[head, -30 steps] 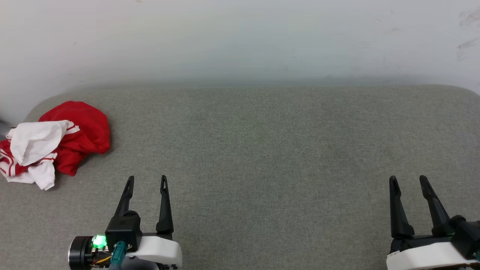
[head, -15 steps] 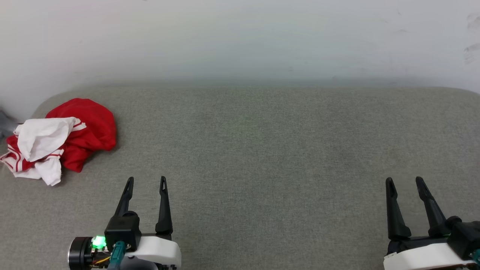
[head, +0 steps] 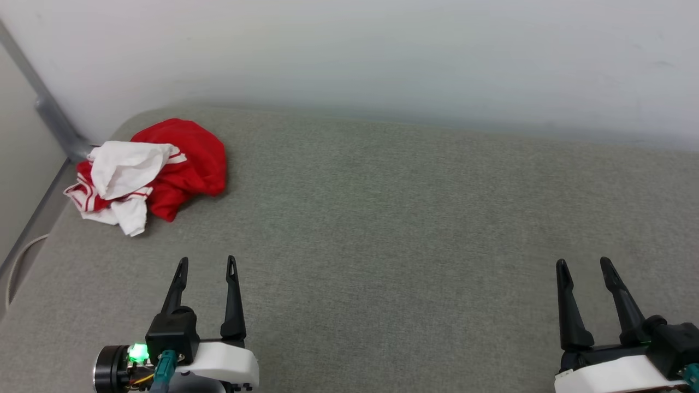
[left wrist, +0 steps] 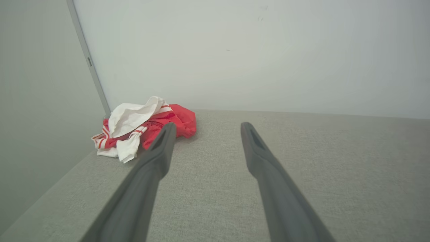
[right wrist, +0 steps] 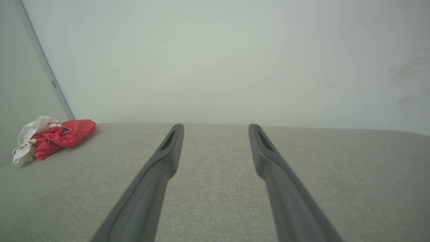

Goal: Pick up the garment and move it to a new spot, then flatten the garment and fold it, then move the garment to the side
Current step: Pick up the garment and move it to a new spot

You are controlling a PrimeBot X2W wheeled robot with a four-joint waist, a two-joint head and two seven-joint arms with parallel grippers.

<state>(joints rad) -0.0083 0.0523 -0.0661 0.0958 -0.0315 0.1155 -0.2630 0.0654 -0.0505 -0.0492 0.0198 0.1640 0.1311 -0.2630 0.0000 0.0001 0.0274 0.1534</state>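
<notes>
The garment [head: 158, 169] lies crumpled in a red and white heap at the far left corner of the grey cushioned surface [head: 382, 218]. It also appears ahead and left of the left fingers as the garment [left wrist: 141, 129], and far left in the right wrist view as the garment [right wrist: 53, 136]. My left gripper [head: 205, 263] stands open near the front edge, well short of the heap and slightly right of it. My right gripper [head: 583, 264] stands open at the front right, far from it. Both hold nothing.
A pale wall [head: 349, 54] rises behind the surface. At the left a grey metal strip [head: 49, 114] runs down the wall corner, and a pale cable [head: 19, 267] hangs beside the surface's left edge. Bare grey fabric stretches from the heap to the right.
The whole head picture has shifted right and tilted, so the camera has turned left; the garment lies as before. Both grippers keep their open pose.
</notes>
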